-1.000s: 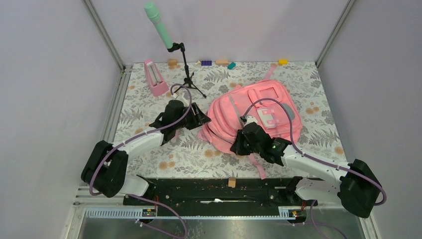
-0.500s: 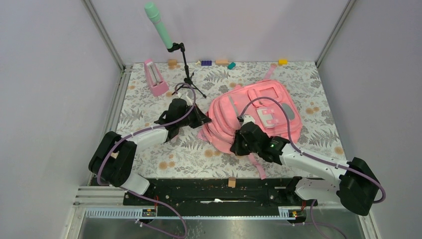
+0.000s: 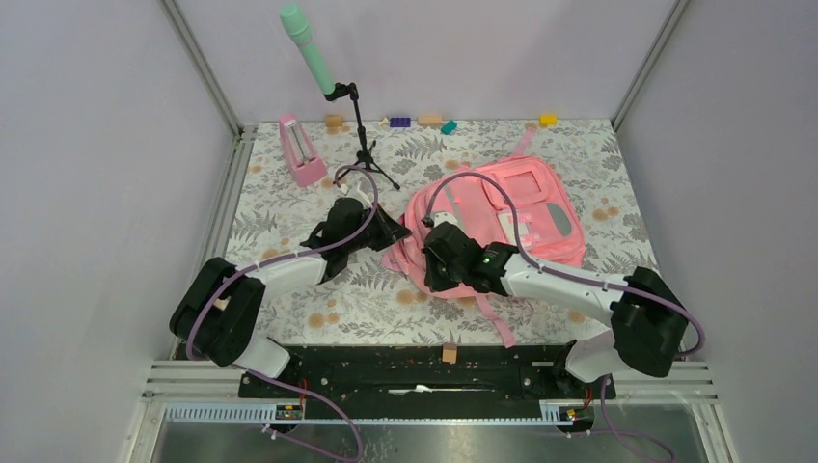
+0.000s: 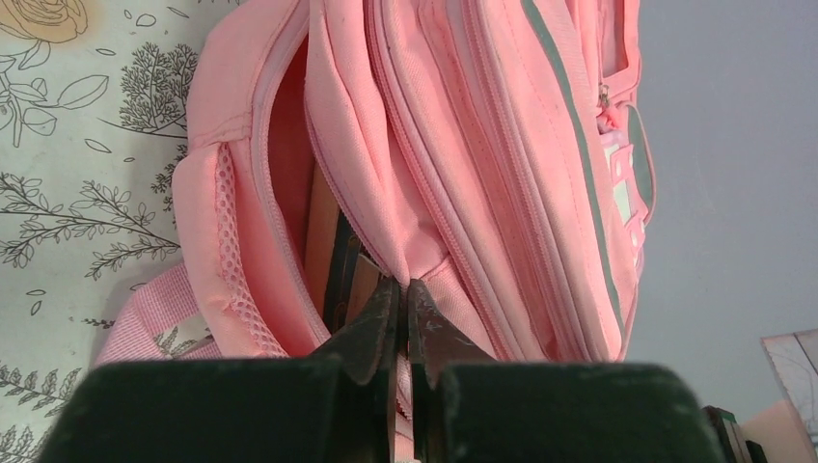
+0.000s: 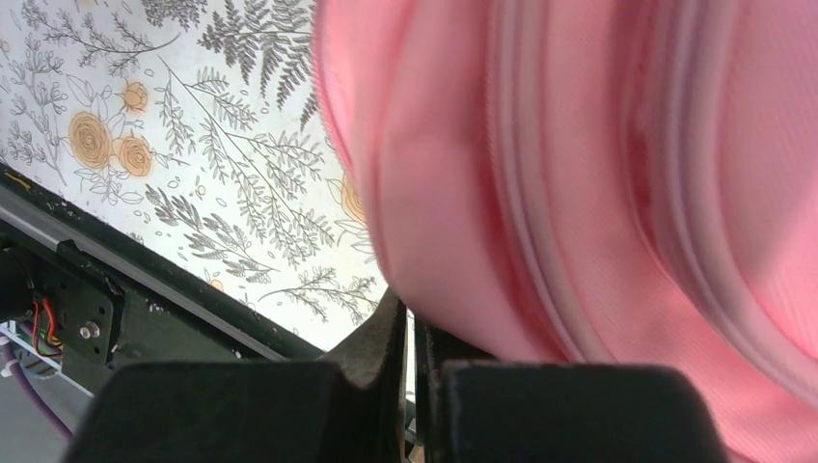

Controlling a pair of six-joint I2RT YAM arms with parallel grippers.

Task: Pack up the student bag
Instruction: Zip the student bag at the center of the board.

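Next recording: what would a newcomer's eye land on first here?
The big pink student bag lies centre-right, the left tool and right tool both pinched shut on fabric at its left side. At far left a mint-green microphone on a black stand rises beside a small pink metronome.

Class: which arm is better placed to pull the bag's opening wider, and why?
Probably left: left hand pinches the student bag at its open zipper edge; right hand grips outer fabric.
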